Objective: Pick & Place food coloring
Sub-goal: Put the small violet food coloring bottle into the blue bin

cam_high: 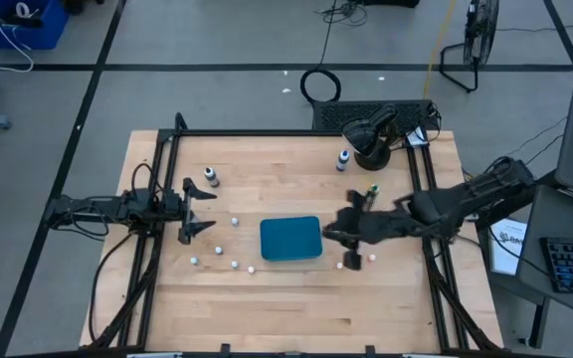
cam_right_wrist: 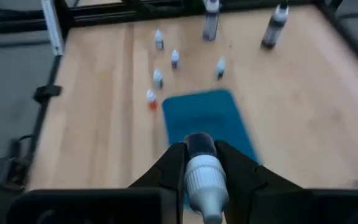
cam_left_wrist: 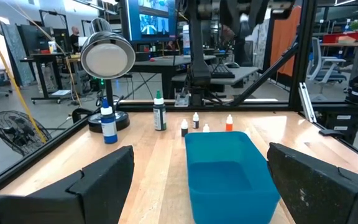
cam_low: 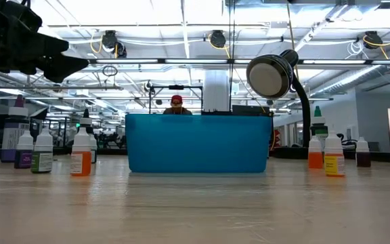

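The food coloring bottles stand upright on the wooden table. Several tiny white-capped ones [cam_high: 234, 265] are left of the teal tray [cam_high: 290, 239], and several [cam_high: 342, 266] are right of it. Taller dark bottles stand at the far left [cam_high: 210, 177], far middle [cam_high: 343, 159] and far right [cam_high: 372, 192]. My right gripper [cam_high: 334, 235] is over the tray's right end, shut on one small bottle [cam_right_wrist: 201, 165]. My left gripper [cam_high: 199, 211] is open and empty, left of the tray, which shows ahead of it in the left wrist view [cam_left_wrist: 229, 174]. My right gripper pinches the small bottle between its two fingers [cam_right_wrist: 173, 165], at its white ribbed cap [cam_right_wrist: 199, 171]. The bottle lies along the fingers, with its dark body [cam_right_wrist: 199, 144] toward the fingertips and its tip toward the wrist. It is lifted clear, above the tray's near end [cam_right_wrist: 207, 118].
A black round lamp-like object with a cable [cam_high: 371, 139] stands at the far right of the table. Black frame rails [cam_high: 157, 199] run along the table's left and right sides. In the low view a person [cam_low: 176, 102] shows behind the tray, beyond the table.
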Robot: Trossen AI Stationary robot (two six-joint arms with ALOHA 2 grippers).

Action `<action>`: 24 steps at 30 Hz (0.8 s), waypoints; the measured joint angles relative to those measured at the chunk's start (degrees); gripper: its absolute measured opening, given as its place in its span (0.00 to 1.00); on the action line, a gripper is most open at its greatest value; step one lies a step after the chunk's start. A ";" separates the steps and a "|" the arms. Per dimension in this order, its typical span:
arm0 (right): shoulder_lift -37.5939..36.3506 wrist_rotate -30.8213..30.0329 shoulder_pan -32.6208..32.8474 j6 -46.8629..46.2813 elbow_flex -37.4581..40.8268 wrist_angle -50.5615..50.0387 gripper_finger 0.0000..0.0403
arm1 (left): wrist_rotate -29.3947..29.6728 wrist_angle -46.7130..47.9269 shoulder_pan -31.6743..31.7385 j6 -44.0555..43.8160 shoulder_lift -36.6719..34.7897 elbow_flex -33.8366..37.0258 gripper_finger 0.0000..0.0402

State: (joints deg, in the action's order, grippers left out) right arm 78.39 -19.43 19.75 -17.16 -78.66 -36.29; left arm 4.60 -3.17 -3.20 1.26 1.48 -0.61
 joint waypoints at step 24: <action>48.83 10.75 -13.42 16.72 -41.42 -34.65 0.13 | -0.02 -0.03 0.01 0.00 0.00 0.01 0.91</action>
State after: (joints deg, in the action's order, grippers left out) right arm 127.22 -8.68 6.33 -0.44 -120.08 -70.94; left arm 4.58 -3.19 -3.19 1.26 1.48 -0.60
